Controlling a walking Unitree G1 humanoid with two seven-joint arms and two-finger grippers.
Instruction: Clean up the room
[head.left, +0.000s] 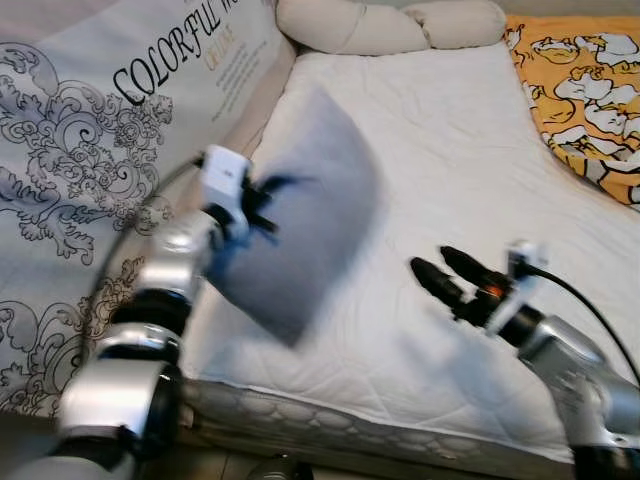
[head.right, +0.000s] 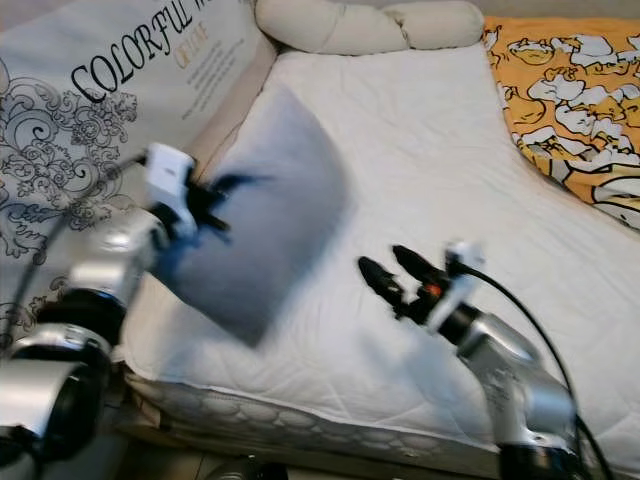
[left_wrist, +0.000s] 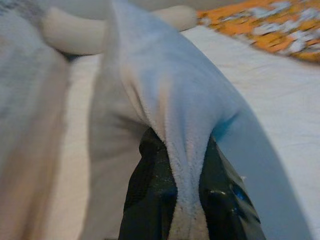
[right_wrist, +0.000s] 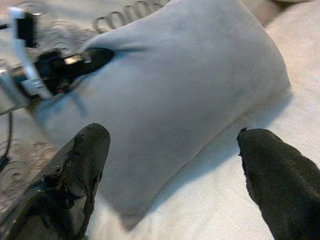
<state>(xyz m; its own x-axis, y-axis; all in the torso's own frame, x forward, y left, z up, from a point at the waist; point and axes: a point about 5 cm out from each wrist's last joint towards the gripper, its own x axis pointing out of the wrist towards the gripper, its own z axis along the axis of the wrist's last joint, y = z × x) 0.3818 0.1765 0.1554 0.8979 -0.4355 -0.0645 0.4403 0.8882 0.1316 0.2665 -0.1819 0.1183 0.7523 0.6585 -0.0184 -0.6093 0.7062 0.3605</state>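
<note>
A grey pillow (head.left: 315, 215) is lifted at a tilt over the left part of the white mattress (head.left: 450, 150), blurred by motion. My left gripper (head.left: 262, 205) is shut on the pillow's left edge; in the left wrist view the grey fabric (left_wrist: 165, 90) is pinched between the two black fingers (left_wrist: 150, 195). My right gripper (head.left: 430, 260) hovers open well above the mattress, to the right of the pillow and apart from it. Its two fingers (right_wrist: 75, 170) point toward the pillow (right_wrist: 185, 75) with nothing between them.
A patterned grey panel printed with "COLORFUL" (head.left: 120, 130) runs along the bed's left side. Cream bolster cushions (head.left: 390, 25) lie at the far end. An orange patterned blanket (head.left: 590, 90) covers the far right. The mattress's front edge (head.left: 330, 425) is close to me.
</note>
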